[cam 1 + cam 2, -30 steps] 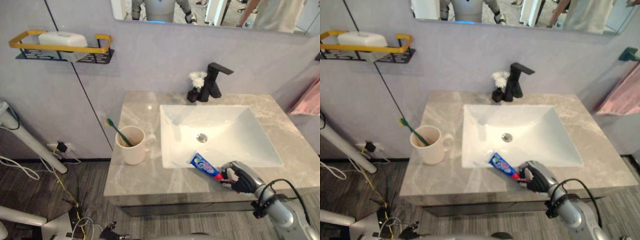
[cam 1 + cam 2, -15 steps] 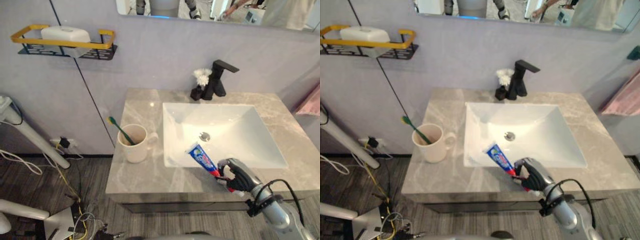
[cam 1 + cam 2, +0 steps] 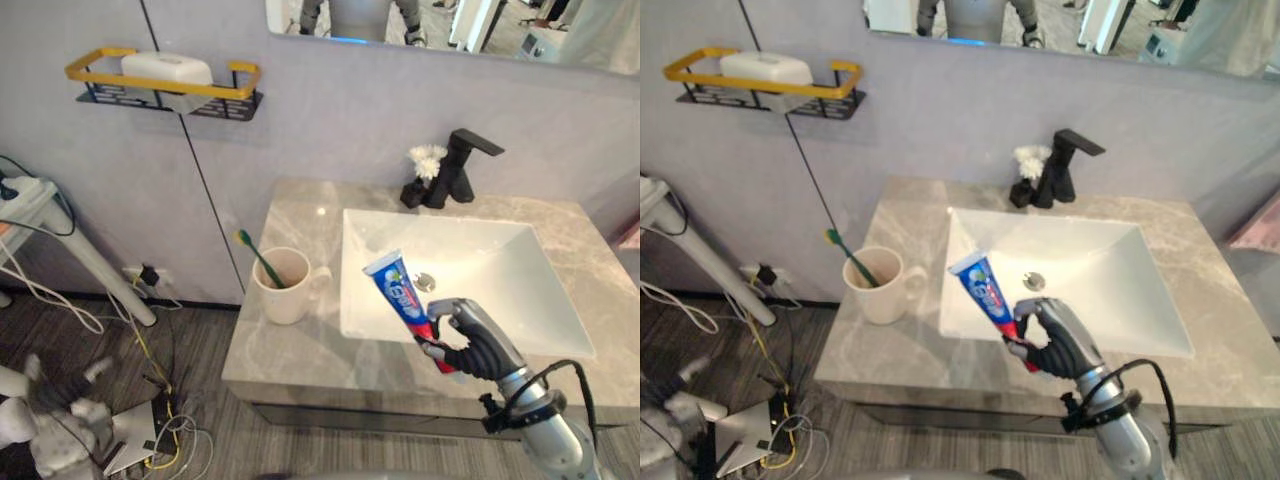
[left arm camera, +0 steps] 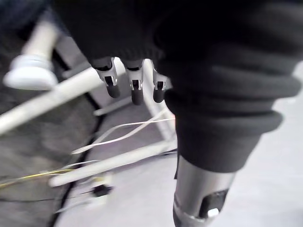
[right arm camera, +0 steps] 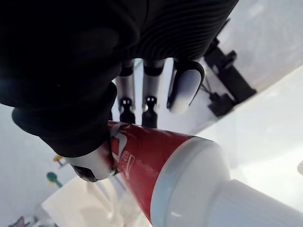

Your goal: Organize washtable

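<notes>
A toothbrush (image 3: 256,259) sits in the mug (image 3: 285,293), the right hand (image 3: 480,346) clutches the toothpaste tube (image 3: 398,292), and the left hand is open and empty.

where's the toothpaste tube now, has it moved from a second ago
Yes. The toothpaste tube, gripped in the right hand, lay across the front rim of the sink; it has been lifted off and now stands tilted up above that rim.
</notes>
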You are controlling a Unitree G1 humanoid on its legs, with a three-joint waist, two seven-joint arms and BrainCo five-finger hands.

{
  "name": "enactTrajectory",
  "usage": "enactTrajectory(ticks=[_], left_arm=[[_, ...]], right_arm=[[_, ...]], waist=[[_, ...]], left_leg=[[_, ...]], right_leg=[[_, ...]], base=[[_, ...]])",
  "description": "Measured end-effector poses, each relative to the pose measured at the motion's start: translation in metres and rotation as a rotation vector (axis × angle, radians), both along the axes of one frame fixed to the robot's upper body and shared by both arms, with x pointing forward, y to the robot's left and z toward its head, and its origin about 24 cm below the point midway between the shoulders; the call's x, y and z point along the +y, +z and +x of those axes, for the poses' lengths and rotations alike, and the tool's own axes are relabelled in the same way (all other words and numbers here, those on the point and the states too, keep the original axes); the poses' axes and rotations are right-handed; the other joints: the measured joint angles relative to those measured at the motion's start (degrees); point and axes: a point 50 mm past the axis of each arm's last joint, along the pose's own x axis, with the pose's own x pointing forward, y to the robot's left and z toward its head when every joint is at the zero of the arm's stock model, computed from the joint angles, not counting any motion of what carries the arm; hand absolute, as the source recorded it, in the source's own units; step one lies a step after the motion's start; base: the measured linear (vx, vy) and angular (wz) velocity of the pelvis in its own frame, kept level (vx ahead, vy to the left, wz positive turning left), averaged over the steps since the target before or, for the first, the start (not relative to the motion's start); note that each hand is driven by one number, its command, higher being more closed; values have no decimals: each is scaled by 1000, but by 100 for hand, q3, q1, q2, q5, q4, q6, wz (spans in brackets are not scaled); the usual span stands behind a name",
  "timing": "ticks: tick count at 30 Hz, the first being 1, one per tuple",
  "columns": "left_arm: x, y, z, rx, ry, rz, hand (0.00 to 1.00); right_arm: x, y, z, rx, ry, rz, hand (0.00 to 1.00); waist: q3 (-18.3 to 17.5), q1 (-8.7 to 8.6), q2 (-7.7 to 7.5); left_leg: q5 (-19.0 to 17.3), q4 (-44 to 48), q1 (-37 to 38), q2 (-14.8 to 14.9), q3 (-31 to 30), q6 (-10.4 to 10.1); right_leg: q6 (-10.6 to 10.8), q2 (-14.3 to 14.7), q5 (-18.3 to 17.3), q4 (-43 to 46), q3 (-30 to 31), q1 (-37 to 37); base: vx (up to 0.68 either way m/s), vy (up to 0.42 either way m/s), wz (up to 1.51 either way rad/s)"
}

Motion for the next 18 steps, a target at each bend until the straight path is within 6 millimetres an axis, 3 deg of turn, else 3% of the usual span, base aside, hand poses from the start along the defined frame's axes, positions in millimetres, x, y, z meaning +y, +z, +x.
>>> enactTrajectory(ticks=[3, 5, 9, 10, 13, 18], left_arm=[[-18, 51, 19, -215, -59, 131, 0], [-33, 72, 25, -299, -107, 191, 0], [-82, 108, 38, -473, -298, 269, 0], [-106, 119, 41, -556, -392, 269, 0], [-139, 133, 42, -683, -554, 228, 0], [-196, 137, 52, -832, -923, -90, 0]], right_arm=[[1, 2, 1, -12, -4, 20, 100], [1, 3, 2, -21, -4, 27, 100], [4, 9, 7, -61, -2, 53, 100], [6, 12, 10, -76, 3, 57, 100], [8, 18, 16, -120, 3, 68, 100], [21, 27, 24, -184, 43, 113, 100]], waist=[[-103, 43, 30], [-167, 46, 97], [-285, 51, 219], [-321, 52, 283], [-377, 36, 374], [-378, 31, 397]], left_leg=[[0, 0, 0, -5, -3, 0], [0, 2, 1, -6, -6, 0], [1, 21, 3, -10, -12, 2], [2, 26, 11, -11, -13, 4], [7, 28, 37, 1, -12, 1], [33, -4, 102, 12, -22, -31]], right_leg=[[0, -5, 0, -1, -3, 4], [1, -8, 1, -1, -5, 8], [2, -13, 4, 18, -7, 14], [2, -15, 4, 34, -6, 18], [2, -2, 4, 61, 3, 24], [0, 26, 2, 69, 6, 113]], base=[[0, 0, 0], [-32, -14, 1], [-52, -16, 1], [-49, -14, 1], [-45, -19, -1], [-79, -29, 0]])
